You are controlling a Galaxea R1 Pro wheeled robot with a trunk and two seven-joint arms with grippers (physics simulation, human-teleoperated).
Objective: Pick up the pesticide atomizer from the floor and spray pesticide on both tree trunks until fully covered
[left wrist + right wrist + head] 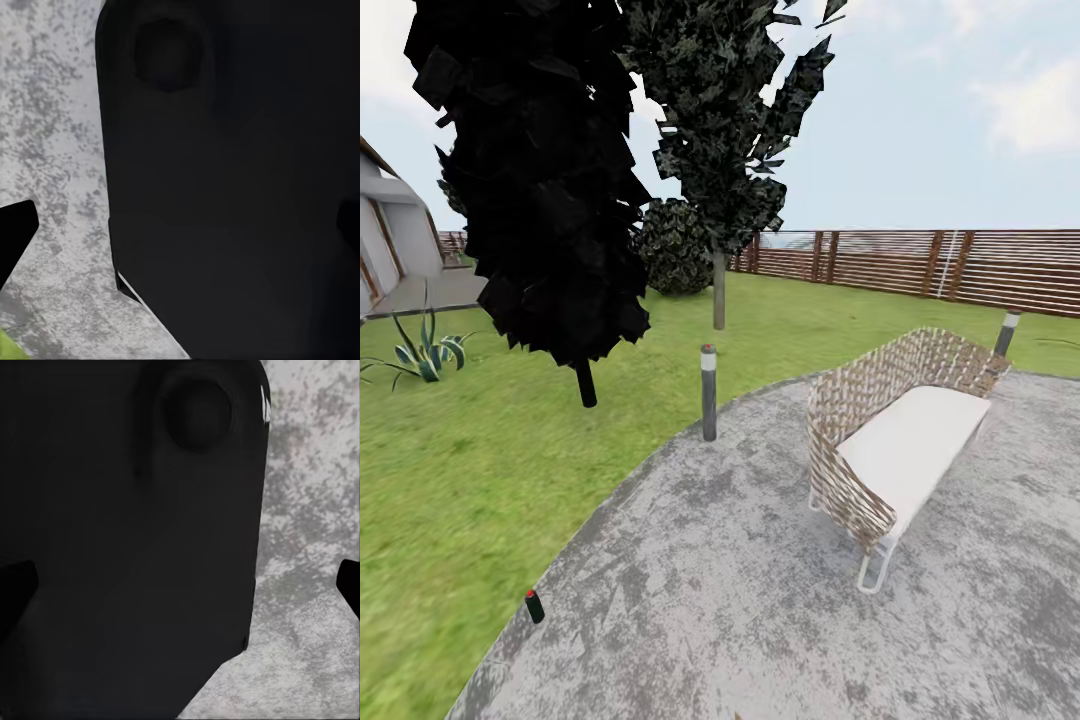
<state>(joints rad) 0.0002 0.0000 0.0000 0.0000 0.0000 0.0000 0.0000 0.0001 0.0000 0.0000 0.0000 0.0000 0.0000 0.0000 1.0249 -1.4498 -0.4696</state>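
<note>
The pesticide atomizer [534, 606] is seen upright at the lower left of the head view, on the floor [740, 600] at its curved edge by the grass. It is not yet approached. Both claws are apart; dark robot bodywork blocks much of both wrist views.

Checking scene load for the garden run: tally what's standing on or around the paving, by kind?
Pesticide atomizer: 1
Bollard lamps: 2
Wicker sofa: 1
Dark columnar trees: 2
Round bush: 1
Spiky plant: 1
Total: 8
</note>
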